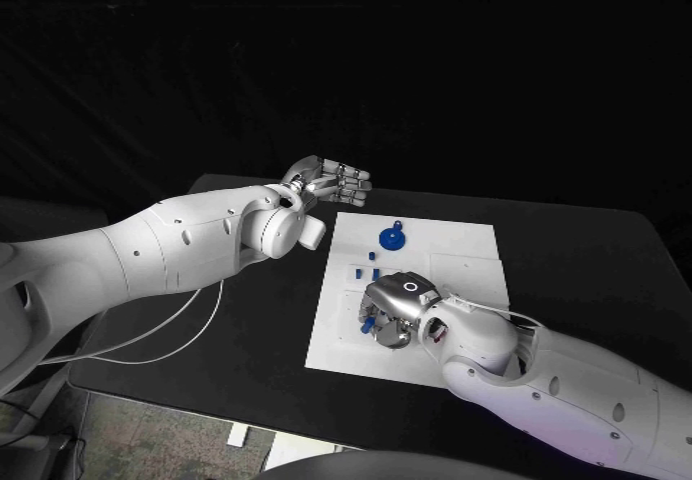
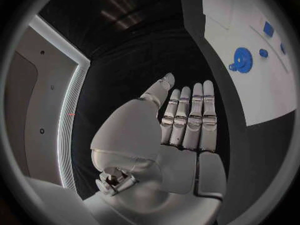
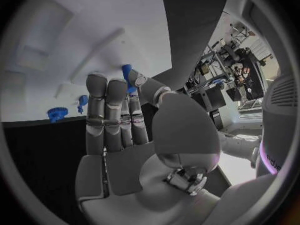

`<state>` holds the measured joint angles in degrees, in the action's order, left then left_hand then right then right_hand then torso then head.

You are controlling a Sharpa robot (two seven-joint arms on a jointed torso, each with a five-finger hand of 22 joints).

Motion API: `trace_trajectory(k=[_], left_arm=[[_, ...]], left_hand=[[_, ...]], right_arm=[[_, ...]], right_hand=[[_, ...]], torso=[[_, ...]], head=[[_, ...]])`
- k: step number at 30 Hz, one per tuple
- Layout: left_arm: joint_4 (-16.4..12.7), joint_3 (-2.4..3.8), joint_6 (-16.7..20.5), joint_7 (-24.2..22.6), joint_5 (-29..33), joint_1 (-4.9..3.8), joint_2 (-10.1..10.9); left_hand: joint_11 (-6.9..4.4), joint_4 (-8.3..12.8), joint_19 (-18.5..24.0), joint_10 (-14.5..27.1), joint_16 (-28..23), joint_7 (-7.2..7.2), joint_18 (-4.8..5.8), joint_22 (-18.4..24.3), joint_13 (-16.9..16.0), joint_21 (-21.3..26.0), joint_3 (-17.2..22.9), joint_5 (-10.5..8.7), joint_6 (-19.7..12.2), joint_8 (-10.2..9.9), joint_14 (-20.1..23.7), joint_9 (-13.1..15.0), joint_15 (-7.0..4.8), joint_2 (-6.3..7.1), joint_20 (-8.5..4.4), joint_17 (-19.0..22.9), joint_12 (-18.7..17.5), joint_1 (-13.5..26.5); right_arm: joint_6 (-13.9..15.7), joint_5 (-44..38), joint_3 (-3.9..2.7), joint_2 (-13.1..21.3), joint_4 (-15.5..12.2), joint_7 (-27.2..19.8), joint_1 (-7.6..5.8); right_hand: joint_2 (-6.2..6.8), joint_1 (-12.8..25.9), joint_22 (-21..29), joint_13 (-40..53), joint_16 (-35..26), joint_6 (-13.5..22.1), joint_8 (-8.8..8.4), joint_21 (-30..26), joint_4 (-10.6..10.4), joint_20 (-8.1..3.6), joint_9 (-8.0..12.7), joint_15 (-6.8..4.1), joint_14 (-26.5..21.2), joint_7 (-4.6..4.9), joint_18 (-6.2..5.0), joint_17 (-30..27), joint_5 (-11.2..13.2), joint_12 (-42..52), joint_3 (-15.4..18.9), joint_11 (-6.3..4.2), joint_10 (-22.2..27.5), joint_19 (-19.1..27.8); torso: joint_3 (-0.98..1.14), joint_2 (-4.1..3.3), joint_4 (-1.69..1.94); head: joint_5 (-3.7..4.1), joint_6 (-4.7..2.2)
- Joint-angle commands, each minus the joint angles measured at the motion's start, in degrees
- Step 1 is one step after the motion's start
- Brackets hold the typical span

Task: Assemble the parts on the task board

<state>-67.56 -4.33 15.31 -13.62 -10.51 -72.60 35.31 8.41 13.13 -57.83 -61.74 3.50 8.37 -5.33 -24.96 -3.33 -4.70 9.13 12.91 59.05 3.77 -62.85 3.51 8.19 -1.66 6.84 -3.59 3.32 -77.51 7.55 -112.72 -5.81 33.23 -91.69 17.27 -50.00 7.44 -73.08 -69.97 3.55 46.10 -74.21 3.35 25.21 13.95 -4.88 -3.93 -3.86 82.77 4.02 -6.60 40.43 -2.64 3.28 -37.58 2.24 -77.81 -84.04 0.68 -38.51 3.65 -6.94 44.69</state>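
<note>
Right hand [image 1: 400, 305] is pinching a blue peg [image 3: 127, 74] over the task board [image 1: 447, 245], left hand [image 1: 329, 182] idling part-open at 11 o'clock, blue gear [image 1: 392, 238] still loose, so early days.

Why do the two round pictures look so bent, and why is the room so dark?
Both wrist views come through fisheye lenses: the task board edge curves in the left wrist view, and bows again in the right wrist view. In the head view the black table and backdrop swallow light, so only the board and arms stand out.

Dim scene overall: the black worktop [image 1: 577, 250] and background swallow light, while the white task board [image 1: 433, 260] shines brightly. Both wrist views bend straight edges strongly, and their circular rims blur into darkness.
</note>
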Motion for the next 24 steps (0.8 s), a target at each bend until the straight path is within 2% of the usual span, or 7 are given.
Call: trace_trajectory(k=[1,16,19,21,24], left_arm=[[-0.1,0.04,-0.7,-0.3,0.3,-0.06,-0.1],[0.0,0.04,-0.8,-0.2,0.3,-0.06,-0.3],[0.0,0.04,-0.8,-0.2,0.3,-0.06,-0.3],[0.0,0.04,-0.8,-0.1,0.3,-0.06,-0.3],[0.0,0.04,-0.7,0.0,0.3,-0.06,-0.3]], left_hand=[[-0.04,0.2,0.4,0.5,0.0,0.25,-0.94,-0.1,0.0,-0.2,-0.2,0.02,0.0,0.1,0.3,0.0,-0.22,-0.25,-0.05,0.0,0.0,-0.1],[-0.03,0.1,0.4,0.5,0.0,0.24,-1.01,-0.9,0.0,0.1,-0.2,-0.01,0.0,0.1,0.4,0.0,-0.19,-0.27,-0.02,0.0,0.0,-0.2],[-0.03,0.1,0.4,0.5,0.0,0.24,-1.01,-0.9,0.0,0.1,-0.2,-0.01,0.0,0.1,0.4,0.0,-0.19,-0.27,-0.02,0.0,0.0,-0.2],[-0.03,0.1,0.4,0.5,0.0,0.24,-1.01,-0.9,0.0,0.1,-0.2,-0.01,0.0,0.1,0.4,0.0,-0.19,-0.27,-0.02,0.0,0.0,-0.2],[-0.01,0.1,0.4,0.6,0.0,0.26,-1.02,-1.0,0.0,0.2,-0.2,-0.01,-0.1,0.1,0.4,0.0,-0.17,-0.29,0.00,0.0,0.0,-0.1]], right_arm=[[-1.4,-1.8,0.19,-0.2,0.4,0.2,0.08],[-2.1,-2.7,1.31,-1.6,1.7,0.5,0.09],[-1.8,-2.3,1.68,-1.9,2.1,0.5,0.09],[-1.4,-2.1,1.88,-1.9,2.3,0.6,0.09],[-0.2,-1.8,2.09,-1.8,2.5,1.7,0.09]], right_hand=[[-0.58,-0.1,-0.1,0.0,-0.2,-0.4,0.30,-0.1,0.2,-0.53,0.0,-0.32,0.0,0.02,-0.89,0.1,-0.3,0.2,-0.1,-1.35,-1.8,-2.2],[-0.59,0.0,-0.1,0.0,-0.2,-0.3,0.27,-0.3,0.2,-0.54,0.0,-0.32,0.0,0.07,-0.85,0.1,-0.3,0.2,-0.1,-1.31,-1.6,-2.2],[-0.37,0.3,-0.1,0.0,-0.2,1.2,0.16,-0.4,0.1,-0.34,0.1,0.07,0.0,0.53,-0.83,0.1,-0.4,0.1,-0.1,-0.86,-0.1,-2.2],[0.29,0.9,-0.1,-0.1,-0.1,3.1,0.15,-0.6,-0.1,0.00,0.2,0.38,0.0,1.00,-1.02,0.1,-0.8,0.1,0.0,-0.30,1.7,-2.2],[2.04,2.0,0.2,-0.1,0.0,6.4,0.26,-0.8,-1.0,0.48,0.2,0.78,0.1,1.50,-1.35,0.0,-1.4,0.1,0.4,0.31,3.9,-2.4]], torso=[[-0.03,-0.01,0.00],[-0.07,-0.02,0.04],[-0.06,-0.02,0.11],[-0.07,0.00,0.12],[-0.05,0.01,0.00]], head=[[-0.03,0.09],[0.04,0.30],[-0.03,0.34],[-0.04,0.36],[0.23,0.34]])
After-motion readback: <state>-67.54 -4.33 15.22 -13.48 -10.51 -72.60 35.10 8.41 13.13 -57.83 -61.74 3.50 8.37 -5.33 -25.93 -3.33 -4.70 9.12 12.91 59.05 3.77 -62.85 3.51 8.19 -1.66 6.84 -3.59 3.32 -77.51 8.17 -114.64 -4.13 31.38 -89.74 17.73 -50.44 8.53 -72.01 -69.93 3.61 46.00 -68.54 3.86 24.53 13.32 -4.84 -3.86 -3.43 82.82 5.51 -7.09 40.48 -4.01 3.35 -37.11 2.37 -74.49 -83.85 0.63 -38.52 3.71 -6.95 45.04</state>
